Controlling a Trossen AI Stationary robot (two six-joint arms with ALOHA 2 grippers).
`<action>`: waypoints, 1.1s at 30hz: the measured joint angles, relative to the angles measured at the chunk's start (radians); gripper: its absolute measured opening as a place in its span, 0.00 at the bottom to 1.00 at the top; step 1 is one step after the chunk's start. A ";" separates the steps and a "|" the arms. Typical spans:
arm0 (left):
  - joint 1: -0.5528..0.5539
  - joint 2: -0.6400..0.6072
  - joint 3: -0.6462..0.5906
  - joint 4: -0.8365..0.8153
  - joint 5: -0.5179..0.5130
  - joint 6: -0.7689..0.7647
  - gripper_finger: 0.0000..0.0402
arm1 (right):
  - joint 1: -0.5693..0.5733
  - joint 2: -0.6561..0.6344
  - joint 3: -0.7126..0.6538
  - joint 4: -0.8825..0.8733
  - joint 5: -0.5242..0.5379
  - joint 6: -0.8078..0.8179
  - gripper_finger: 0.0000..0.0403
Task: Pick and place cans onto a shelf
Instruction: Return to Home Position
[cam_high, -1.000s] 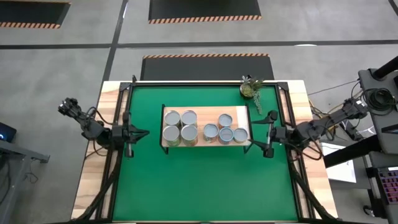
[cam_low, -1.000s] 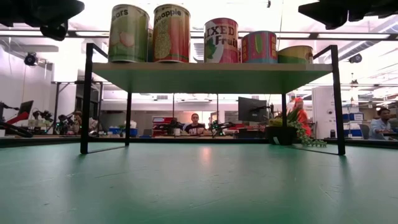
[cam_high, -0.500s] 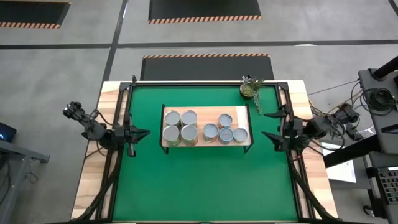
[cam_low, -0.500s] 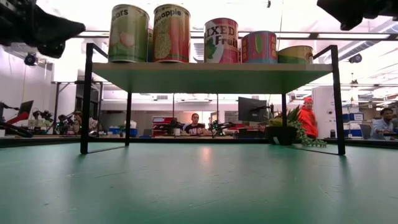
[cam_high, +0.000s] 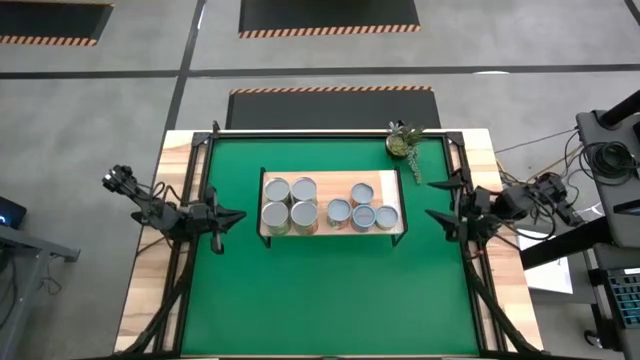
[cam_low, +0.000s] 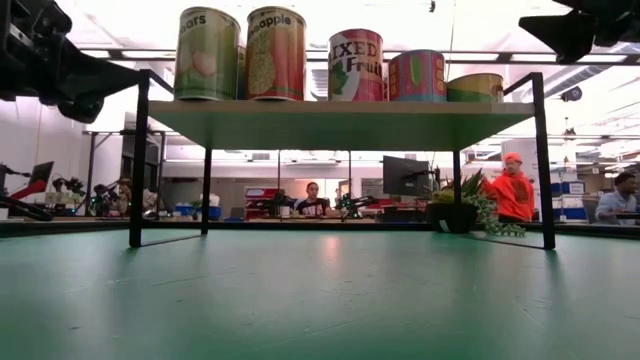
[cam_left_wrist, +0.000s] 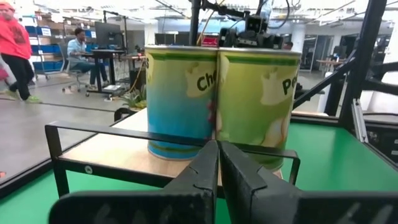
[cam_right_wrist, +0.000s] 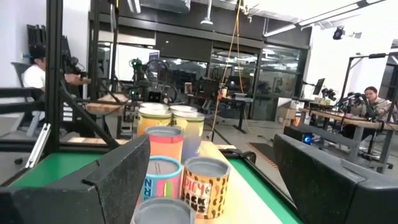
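Left gripper (cam_high: 238, 213): jaws pressed together, nothing held. It hangs over the left side of the green mat (cam_high: 330, 295), clear of the shelf.

Shelf (cam_high: 386, 181): straight ahead of the closed jaws, a short gap off, at mid-mat between the two grippers. Light wood top, thin black frame.

Right gripper (cam_high: 430, 198): jaws spread wide, empty, at the mat's right edge. The shelf's end faces the opening, near but not touching.

Cans (cam_high: 304, 214): all eight upright on the shelf top. Four larger ones form a tight square at the end nearest the closed jaws. Four smaller ones cluster at the end nearest the open jaws.

Low view, labels readable: pears can (cam_low: 207, 55) beside pineapple can (cam_low: 276, 55), then mixed fruit can (cam_low: 356, 65).

Potted plant (cam_high: 403, 141): mat's far corner, off to the side of the open jaws and beyond the shelf.

Room behind: person in orange (cam_low: 513, 192) standing, others seated at desks.
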 joint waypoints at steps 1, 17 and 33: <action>0.000 -0.001 0.000 0.000 0.000 0.000 0.00 | 0.000 -0.012 -0.006 0.002 0.001 -0.003 0.81; 0.000 0.024 -0.001 -0.002 0.000 0.000 0.00 | -0.004 -0.017 -0.170 -0.044 0.060 -0.011 0.81; 0.001 0.076 -0.002 -0.006 -0.070 -0.040 0.00 | -0.015 -0.001 -0.199 0.006 0.167 0.163 0.81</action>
